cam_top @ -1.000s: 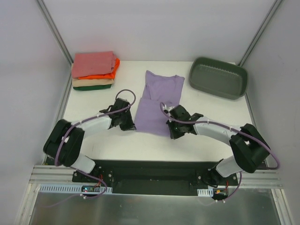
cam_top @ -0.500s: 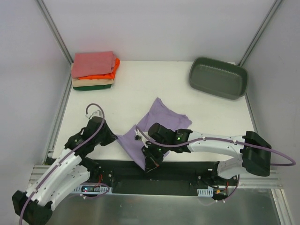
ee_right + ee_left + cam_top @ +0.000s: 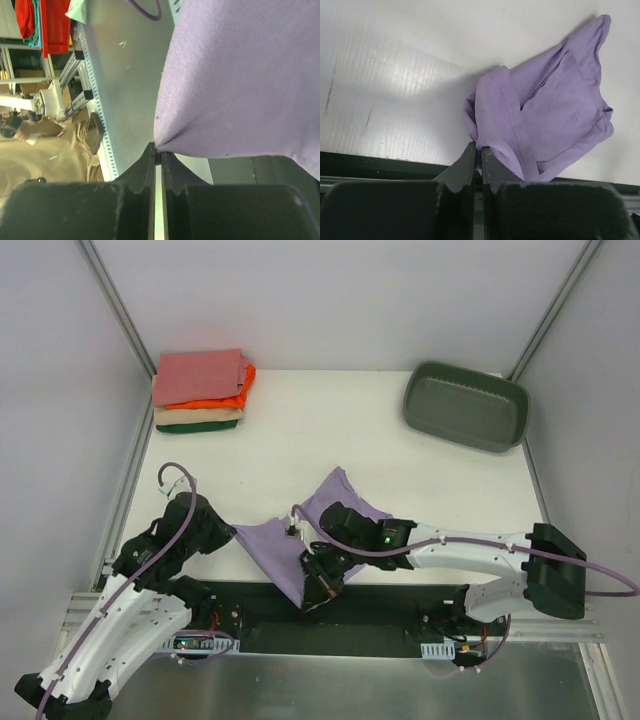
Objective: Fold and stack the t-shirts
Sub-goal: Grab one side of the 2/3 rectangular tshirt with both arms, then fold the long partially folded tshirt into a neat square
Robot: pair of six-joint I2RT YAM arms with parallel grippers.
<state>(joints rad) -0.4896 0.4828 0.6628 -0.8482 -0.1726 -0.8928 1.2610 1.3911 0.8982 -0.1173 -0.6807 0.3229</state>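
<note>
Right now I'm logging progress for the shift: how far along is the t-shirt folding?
Done: a stack of folded t-shirts, four layers, sits at the far left corner. In hand: the lavender t-shirt, unfolded and bunched, is pinched by the left gripper and the right gripper near the front edge. Left: fold it and put it on the stack.

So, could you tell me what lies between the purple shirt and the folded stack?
Nothing: in the top view, only bare table separates the purple shirt from the folded stack.
</note>
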